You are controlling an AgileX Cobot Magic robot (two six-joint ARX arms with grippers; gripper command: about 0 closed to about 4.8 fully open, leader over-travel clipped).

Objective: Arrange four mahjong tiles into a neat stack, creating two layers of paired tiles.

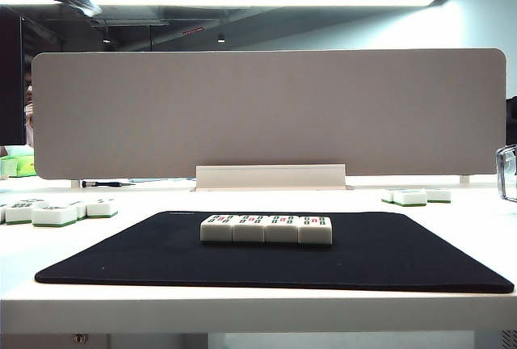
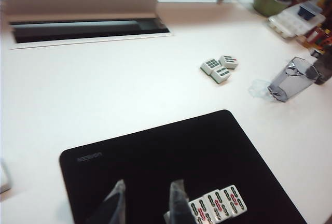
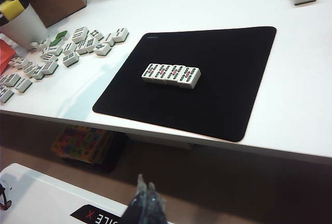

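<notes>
Four mahjong tiles (image 1: 266, 229) lie face up in one flat row, side by side, near the middle of the black mat (image 1: 388, 260); no stack stands. The right wrist view shows the same row (image 3: 171, 74). In the left wrist view my left gripper (image 2: 148, 200) hovers over the mat with its fingers apart and nothing between them; the row of tiles (image 2: 218, 206) lies just outside one finger (image 2: 179, 200). My right gripper (image 3: 145, 195) hangs shut and empty in front of the table. Only my left arm shows in the exterior view.
Loose tiles lie off the mat: a scattered group (image 1: 56, 213) on the left (image 3: 62, 53) and a small cluster (image 1: 416, 196) on the right (image 2: 219, 67). A clear plastic cup (image 2: 293, 79) lies on the right. A grey-brown partition board (image 1: 266, 115) closes the back.
</notes>
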